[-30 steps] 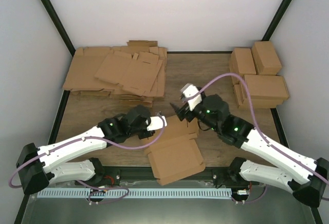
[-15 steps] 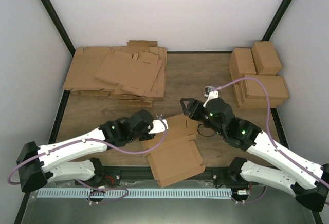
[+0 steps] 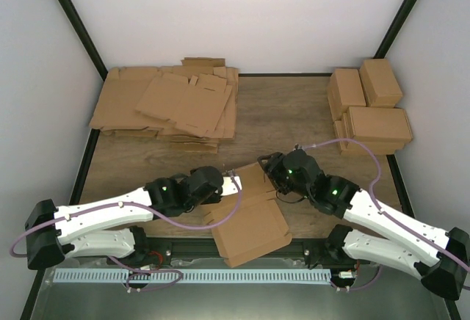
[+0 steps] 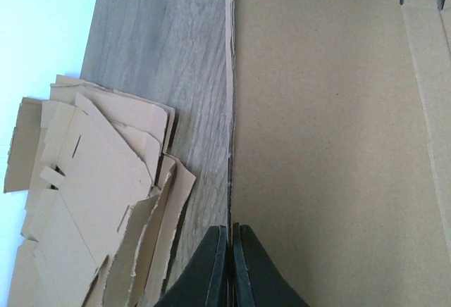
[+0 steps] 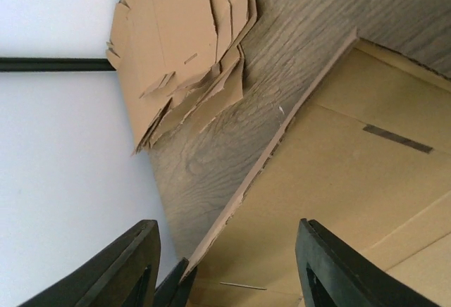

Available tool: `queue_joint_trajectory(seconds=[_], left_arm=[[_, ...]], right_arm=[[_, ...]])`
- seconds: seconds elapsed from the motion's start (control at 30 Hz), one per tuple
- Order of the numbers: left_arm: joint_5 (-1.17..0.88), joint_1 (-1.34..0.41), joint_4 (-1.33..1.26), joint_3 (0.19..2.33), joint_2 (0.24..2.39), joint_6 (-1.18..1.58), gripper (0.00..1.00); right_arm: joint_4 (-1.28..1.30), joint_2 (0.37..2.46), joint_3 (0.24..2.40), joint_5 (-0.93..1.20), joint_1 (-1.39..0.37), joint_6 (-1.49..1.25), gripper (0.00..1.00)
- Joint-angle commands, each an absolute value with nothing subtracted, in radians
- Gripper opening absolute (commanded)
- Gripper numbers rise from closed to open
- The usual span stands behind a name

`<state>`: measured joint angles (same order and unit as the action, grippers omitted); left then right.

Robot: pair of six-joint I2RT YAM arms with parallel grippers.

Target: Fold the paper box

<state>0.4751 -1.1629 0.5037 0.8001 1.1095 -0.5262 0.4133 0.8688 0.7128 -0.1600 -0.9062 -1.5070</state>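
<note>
Cardboard of the paper box [image 3: 253, 224] is held up off the tabletop [image 3: 294, 114] close to the near edge, between the two arms, and its panels are not yet raised into a tray. The left claw [image 4: 229, 231] is closed tight on the border of the sheet on its own side, and the thin edge runs straight into its pinched tips. I judge that it holds this side so the sheet cannot shift while the other arm works. A little farther, the right claw [image 5: 227, 240] has its jaws apart, one on each side of a panel edge that is held well above the wood. Neither finger touches it, so nothing is gripped there; this placing suggests a fold of that panel. Well behind, a heap of flat sheets [image 3: 165, 103] lies far left and finished boxes [image 3: 371, 107] are stacked far right.
</note>
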Motion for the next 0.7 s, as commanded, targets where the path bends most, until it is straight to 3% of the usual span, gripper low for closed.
queue_joint_trajectory(seconds=[0.0, 0.5, 0.67], left_arm=[[0.520, -1.181, 0.501, 0.788, 1.096, -0.535, 0.04], [0.532, -1.216, 0.491, 0.773, 1.077, -0.529, 0.04], [0.532, -1.223, 0.490, 0.770, 1.076, -0.530, 0.04]], right_arm=[[0.335, 0.875, 0.703, -0.181, -0.902, -1.654, 0.54], [0.218, 1.029, 0.692, -0.159, -0.902, -1.712, 0.47], [0.210, 1.058, 0.693, -0.170, -0.902, -1.714, 0.38]])
